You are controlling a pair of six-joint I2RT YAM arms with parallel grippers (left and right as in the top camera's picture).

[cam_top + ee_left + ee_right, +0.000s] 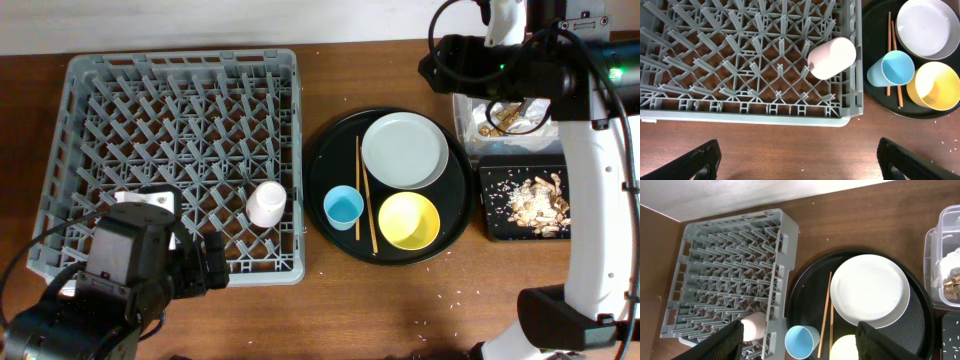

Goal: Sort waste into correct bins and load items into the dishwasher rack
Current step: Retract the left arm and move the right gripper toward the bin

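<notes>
The grey dishwasher rack (150, 130) fills the left. A pink cup (267, 204) lies upside down in its front right corner, also in the left wrist view (832, 57). The white plate (404, 150), yellow bowl (409, 221), light-blue cup (343, 207) and chopsticks (365, 195) sit on the round black tray (322, 165). The clear tub (462, 120) and the shallow black tray (492, 215) with beige scraps (535, 203) are at the right. My left gripper (800, 162) is open and empty over the front part of the rack. My right gripper (800, 342) is open and empty, high above the round tray.
The right arm's base (560, 315) stands at the front right corner. Small crumbs (455, 295) lie on the wooden table in front of the round tray. The table's back edge meets a white wall (740, 195).
</notes>
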